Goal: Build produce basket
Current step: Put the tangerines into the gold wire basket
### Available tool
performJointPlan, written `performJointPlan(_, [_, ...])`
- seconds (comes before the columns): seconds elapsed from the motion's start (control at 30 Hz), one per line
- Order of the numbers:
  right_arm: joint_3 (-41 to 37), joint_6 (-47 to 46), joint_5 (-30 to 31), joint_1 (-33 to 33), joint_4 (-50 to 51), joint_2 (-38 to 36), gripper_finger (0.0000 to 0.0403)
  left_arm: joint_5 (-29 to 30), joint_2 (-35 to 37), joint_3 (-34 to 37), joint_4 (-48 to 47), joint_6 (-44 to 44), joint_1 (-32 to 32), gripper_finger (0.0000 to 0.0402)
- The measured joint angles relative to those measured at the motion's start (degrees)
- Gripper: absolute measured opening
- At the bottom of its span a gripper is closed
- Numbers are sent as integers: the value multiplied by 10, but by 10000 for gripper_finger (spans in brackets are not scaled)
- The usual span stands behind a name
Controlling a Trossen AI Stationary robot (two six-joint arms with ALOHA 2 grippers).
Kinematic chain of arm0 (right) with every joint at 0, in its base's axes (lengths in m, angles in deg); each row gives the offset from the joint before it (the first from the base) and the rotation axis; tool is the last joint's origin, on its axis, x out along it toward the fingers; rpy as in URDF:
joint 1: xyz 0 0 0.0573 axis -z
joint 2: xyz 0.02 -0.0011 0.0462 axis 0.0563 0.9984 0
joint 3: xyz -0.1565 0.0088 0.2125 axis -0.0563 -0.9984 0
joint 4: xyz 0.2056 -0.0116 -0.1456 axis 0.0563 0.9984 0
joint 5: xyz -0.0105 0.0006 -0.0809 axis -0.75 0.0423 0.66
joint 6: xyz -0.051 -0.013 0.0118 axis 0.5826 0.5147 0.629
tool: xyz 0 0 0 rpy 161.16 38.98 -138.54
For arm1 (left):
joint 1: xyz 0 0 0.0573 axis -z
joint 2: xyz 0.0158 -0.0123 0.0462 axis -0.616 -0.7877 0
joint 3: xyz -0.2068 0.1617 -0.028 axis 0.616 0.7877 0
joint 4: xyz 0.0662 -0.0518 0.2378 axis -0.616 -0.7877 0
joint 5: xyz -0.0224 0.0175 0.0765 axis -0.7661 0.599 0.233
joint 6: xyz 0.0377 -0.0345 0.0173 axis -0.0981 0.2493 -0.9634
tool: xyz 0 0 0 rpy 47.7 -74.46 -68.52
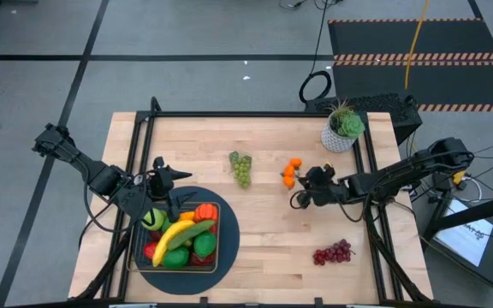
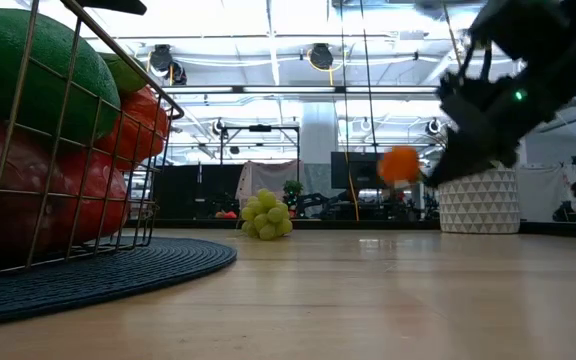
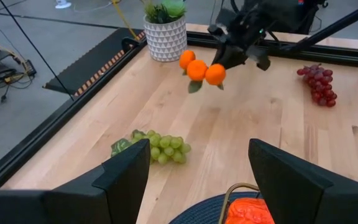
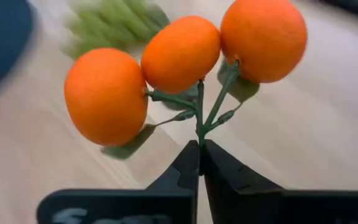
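The wire basket (image 1: pixel 214 257) sits on a round dark mat near the table's left near corner, filled with a banana, limes, peppers and red fruit. My left gripper (image 3: pixel 197 180) hovers open just above the basket's far edge. My right gripper (image 4: pixel 201 162) is right of the table's middle, shut on a cluster of three oranges (image 1: pixel 291 172) with green stems and leaves. Green grapes (image 1: pixel 241 168) lie on the table's middle, far side. Purple grapes (image 1: pixel 333 252) lie toward the right near side. My right gripper pinches the orange cluster's green stem (image 4: pixel 200 134) at its base, only between the fingertips. The fingers come from the table's right side, slanting down. The three oranges (image 3: pixel 197 68) stick out beyond the fingertips, lifted clear of the table.
A potted green plant (image 1: pixel 342 128) in a white patterned pot stands at the table's far right corner. A black frame runs around the table edges (image 1: pixel 255 114). Bare wood lies between the basket and the two grape bunches.
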Motion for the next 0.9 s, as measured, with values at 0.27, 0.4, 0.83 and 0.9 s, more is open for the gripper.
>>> performJointPlan(0.27, [1, 346, 6, -43, -244, 0, 5, 0, 0, 0, 15, -6, 0, 273])
performJointPlan(0.4, [1, 484, 5, -63, -307, 0, 5, 0, 0, 0, 18, -6, 0, 273])
performJointPlan(0.83, [1, 780, 6, -108, -359, 0, 5, 1, -20, 0, 31, -20, 0, 273])
performJointPlan(0.9, [1, 841, 7, -115, -373, 0, 5, 0, -30, 0, 37, -34, -3, 273])
